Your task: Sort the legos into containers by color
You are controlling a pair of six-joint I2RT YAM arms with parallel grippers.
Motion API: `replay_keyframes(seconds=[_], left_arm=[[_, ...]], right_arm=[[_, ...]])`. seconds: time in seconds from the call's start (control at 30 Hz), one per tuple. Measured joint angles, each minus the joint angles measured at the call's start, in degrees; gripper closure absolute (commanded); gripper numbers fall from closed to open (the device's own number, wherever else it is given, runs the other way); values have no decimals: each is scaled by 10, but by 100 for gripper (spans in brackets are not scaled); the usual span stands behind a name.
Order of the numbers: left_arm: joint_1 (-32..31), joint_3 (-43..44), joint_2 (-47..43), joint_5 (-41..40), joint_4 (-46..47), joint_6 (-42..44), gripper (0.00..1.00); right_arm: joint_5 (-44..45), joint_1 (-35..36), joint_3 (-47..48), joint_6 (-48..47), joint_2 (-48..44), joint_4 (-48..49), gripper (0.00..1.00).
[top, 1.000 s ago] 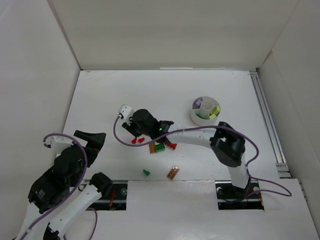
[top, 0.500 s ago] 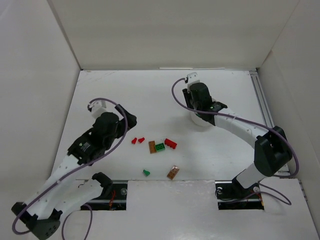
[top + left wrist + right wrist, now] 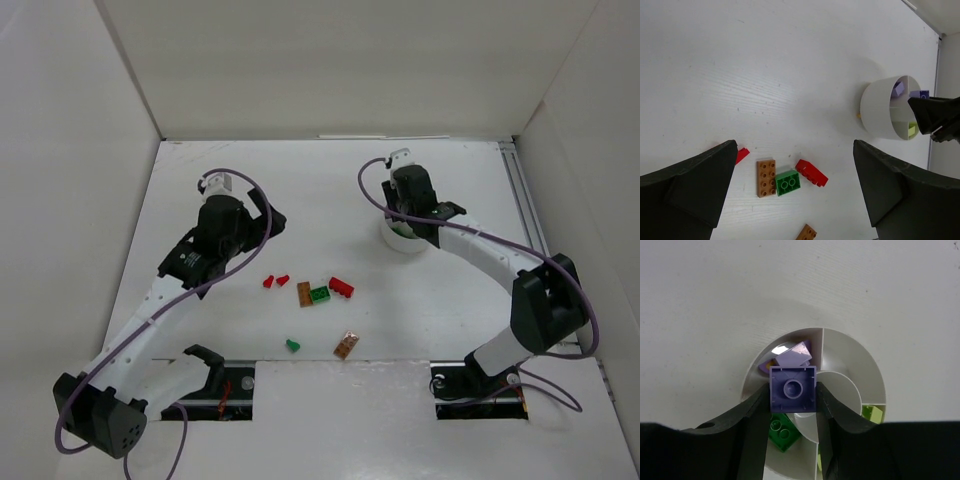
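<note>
My right gripper [image 3: 793, 396] is shut on a purple lego [image 3: 793, 389], held just above the round white dish [image 3: 860, 371] of containers. Below it, one wedge holds a pale purple brick [image 3: 795, 354], another a green brick [image 3: 781, 430], a third a yellow-green brick [image 3: 872, 413]. In the top view the right gripper [image 3: 410, 226] covers most of the dish [image 3: 403, 243]. My left gripper [image 3: 795, 150] hangs open above the table, behind and to the left of a brown brick [image 3: 766, 178], a green brick [image 3: 787, 182] and a red brick [image 3: 811, 173]. Its place in the top view [image 3: 268, 222] is left of centre.
Loose on the table lie two small red pieces [image 3: 275, 281], a small green piece [image 3: 293, 345] and a second brown brick [image 3: 346, 345]. White walls enclose the table on three sides. A rail [image 3: 530, 240] runs along the right edge.
The right arm has swung from the loose bricks over to the dish. The left arm has reached out from the near left corner to above the table's left middle.
</note>
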Motion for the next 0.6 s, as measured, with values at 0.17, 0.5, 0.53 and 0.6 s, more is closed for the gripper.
replay_keyframes(seconds=[0.17,0.5,0.53,0.6], left_arm=[[3,-5,0,22,15,10,0],[3,-6,-1,31,19,14,0],[3,-6,-1,31,19,14,0],[3,-6,-1,31,19,14,0]], right_arm=[[-11,0,1,-10,11,12,68],[-19,4,4,-18,29,31,52],[-19,4,4,-18,30,29,50],[-19,4,4,-17,30,27,44]])
